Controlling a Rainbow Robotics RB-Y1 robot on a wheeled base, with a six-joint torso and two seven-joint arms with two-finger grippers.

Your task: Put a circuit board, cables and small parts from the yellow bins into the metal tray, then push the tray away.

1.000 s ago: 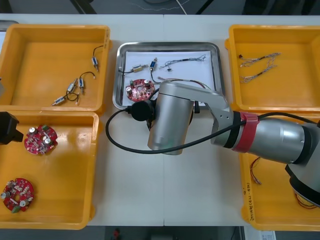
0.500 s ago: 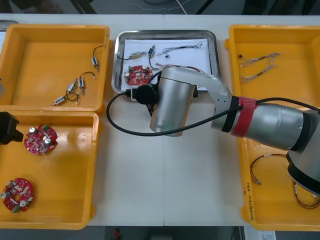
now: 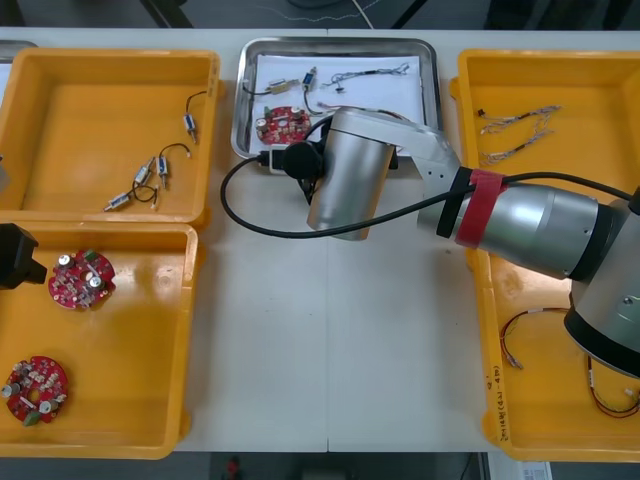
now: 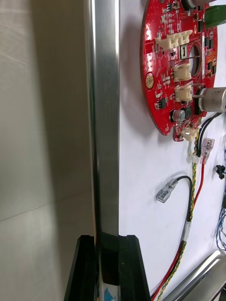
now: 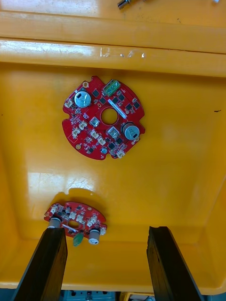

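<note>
Moved farther out since a second ago: the metal tray (image 3: 340,43), now close to the far edge of the table (image 3: 330,350). Nearest, the left gripper (image 5: 107,230) is parked with fingers (image 5: 42,263) apart over spare boards (image 5: 103,117) in a yellow bin (image 5: 188,141); the right gripper (image 4: 107,244) is clamped across the tray's thin, polished near rim; the push should be kept low and straight so smooth steel is slid, not tipped; beyond, the round red circuit board (image 4: 179,70) and red and yellow cable (image 4: 190,221) are left loose on the white liner (image 4: 141,164).
</note>
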